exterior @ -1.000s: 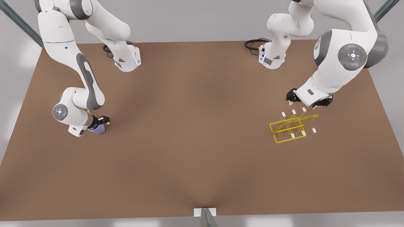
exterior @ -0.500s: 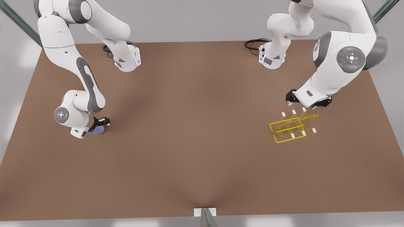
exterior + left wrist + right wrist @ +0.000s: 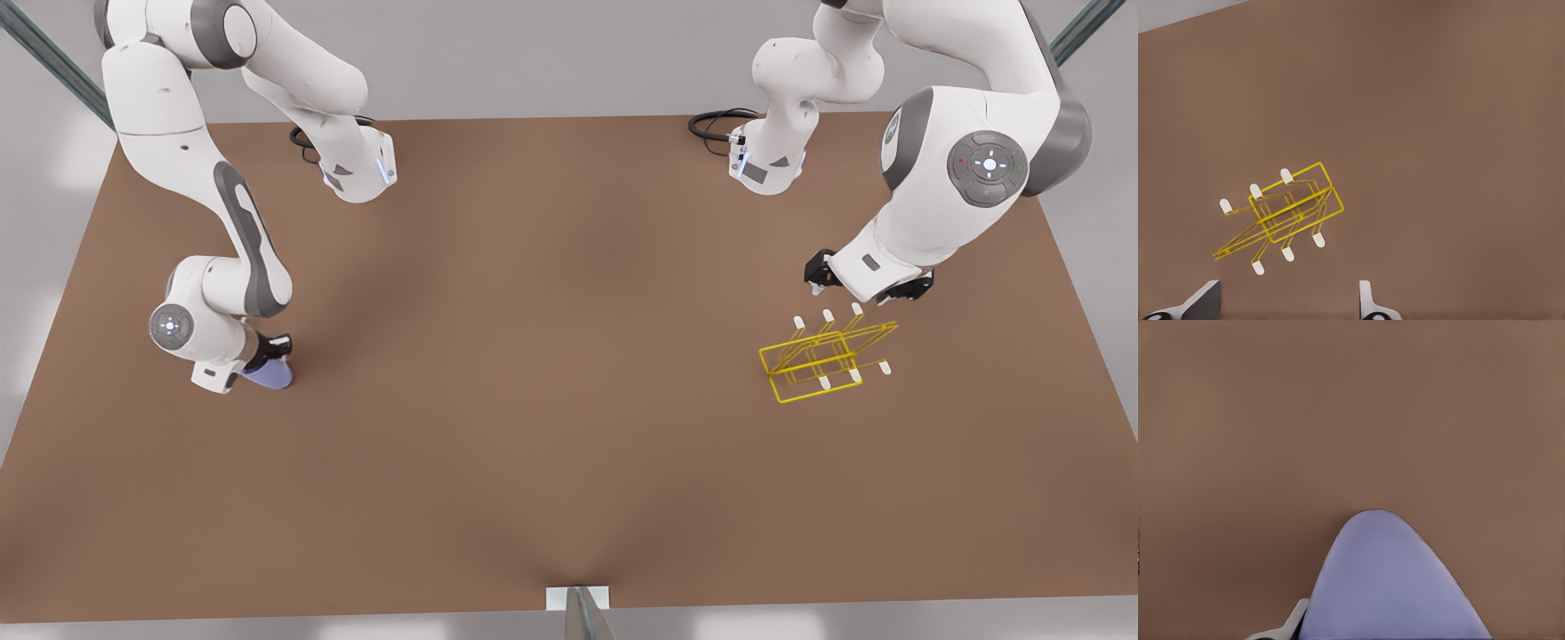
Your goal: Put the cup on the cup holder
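The pale lavender cup [image 3: 268,376] is at the front view's left, tilted, just above or on the brown table. My right gripper [image 3: 267,357] is shut on the cup, which bulks large in the right wrist view [image 3: 1395,587] beside one pale fingertip [image 3: 1290,627]. The yellow wire cup holder [image 3: 827,360] with white-tipped prongs stands on the table at the front view's right. My left gripper [image 3: 864,289] hovers just behind and above it, open, with nothing between its fingers [image 3: 1368,303]. The left wrist view looks down on the cup holder [image 3: 1288,213].
The brown table [image 3: 551,400] spreads wide between the cup and the cup holder. Both arm bases and black cables [image 3: 716,123] sit along the back edge. A small white bracket [image 3: 578,597] marks the middle of the front edge.
The right gripper and the cup have shifted slightly toward the front edge and the front view's left. The left arm has barely moved.
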Robot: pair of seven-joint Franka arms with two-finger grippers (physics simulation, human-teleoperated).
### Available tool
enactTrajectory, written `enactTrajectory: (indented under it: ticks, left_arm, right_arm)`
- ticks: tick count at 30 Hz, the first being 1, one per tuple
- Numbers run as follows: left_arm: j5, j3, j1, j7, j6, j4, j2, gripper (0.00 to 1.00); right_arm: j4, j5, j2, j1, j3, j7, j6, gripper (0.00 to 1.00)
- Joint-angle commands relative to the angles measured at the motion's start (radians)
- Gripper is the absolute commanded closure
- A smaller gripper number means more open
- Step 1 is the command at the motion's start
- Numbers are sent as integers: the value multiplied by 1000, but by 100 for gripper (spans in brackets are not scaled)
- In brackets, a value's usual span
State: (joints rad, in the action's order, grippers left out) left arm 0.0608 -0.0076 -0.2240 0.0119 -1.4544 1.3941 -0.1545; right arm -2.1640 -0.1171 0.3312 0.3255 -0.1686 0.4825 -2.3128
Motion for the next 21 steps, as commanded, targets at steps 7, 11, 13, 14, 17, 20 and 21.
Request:
enactTrajectory:
  ticks: [7,11,13,14,17,20,21]
  left_arm:
    - [2,0,-1,0,3,-1,1,0]
    - [4,0,-1,0,5,-1,1,0]
    - [4,0,-3,0,5,0,1,0]
    - [4,0,-3,0,5,0,1,0]
    - [4,0,-3,0,8,0,1,0]
    - [4,0,-3,0,12,-1,1,0]
    - [4,0,-3,0,12,-1,1,0]
  right_arm:
    - [148,281,3,-25,-48,-41,234,79]
    - [257,520,23,-33,-111,-35,395,79]
    - [305,634,77,-34,-163,-39,426,79]
    - [322,700,111,-36,-178,-39,437,79]
    - [357,902,164,-118,-193,-39,464,79]
    - [449,1030,276,-189,-193,2,461,79]
    - [478,1094,307,-230,-193,16,458,79]
